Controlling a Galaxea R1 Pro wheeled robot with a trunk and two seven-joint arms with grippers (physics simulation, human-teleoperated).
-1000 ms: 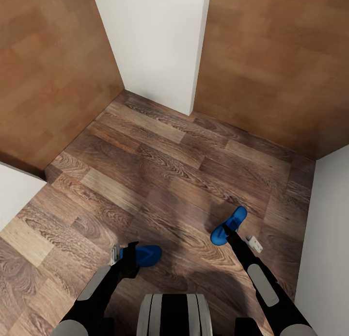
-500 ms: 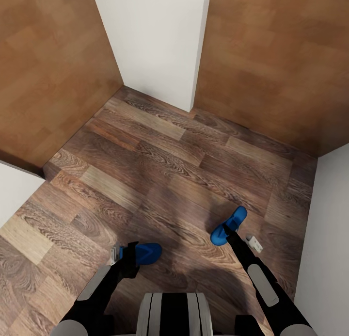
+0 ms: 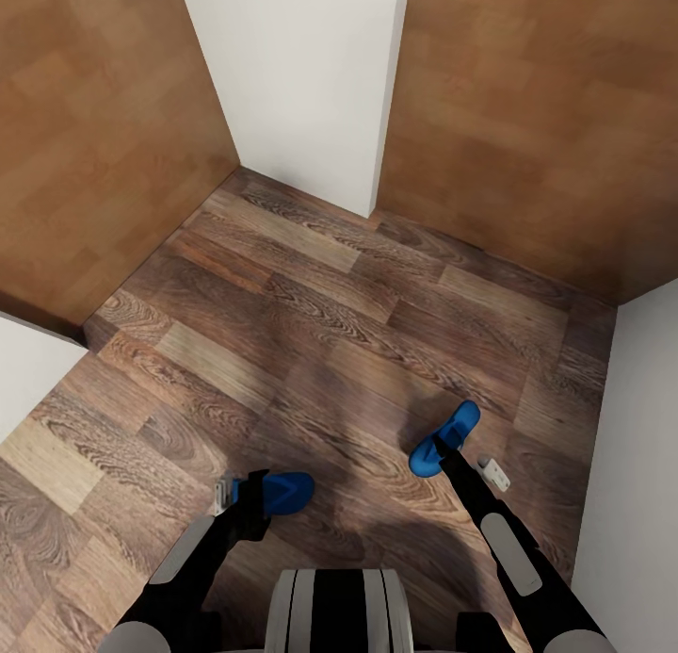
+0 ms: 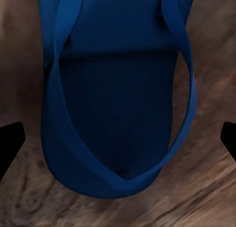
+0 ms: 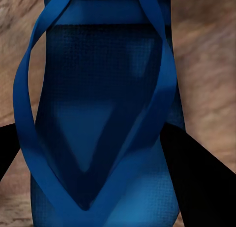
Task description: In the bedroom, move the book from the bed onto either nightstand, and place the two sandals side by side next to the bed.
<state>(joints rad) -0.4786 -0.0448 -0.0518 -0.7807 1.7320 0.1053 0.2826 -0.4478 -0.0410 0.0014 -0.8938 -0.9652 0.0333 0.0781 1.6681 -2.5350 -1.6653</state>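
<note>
The left gripper (image 3: 247, 496) carries one blue sandal (image 3: 282, 492) by its end, and the right gripper (image 3: 443, 457) carries the other sandal (image 3: 444, 438) around its middle, at the straps; in the right wrist view the dark fingers press in against the strap on one side and the edge of the sole (image 5: 101, 119) on the other, so that one reads as clamped. In the left wrist view the fingertips (image 4: 10, 141) stand out to either side of the sole (image 4: 115, 114), so whether that grip is really closed cannot be told from here. Around them lie the wood-plank floor (image 3: 311, 333), two brown doors (image 3: 85, 125) and a white wall (image 3: 301, 78) between. Each sandal looks light, flat and bendy, likely to droop from an end hold; pinching across the sole near the straps (image 5: 29, 89) seems soundest. Count: two sandals, one in each gripper, well apart from each other.
</note>
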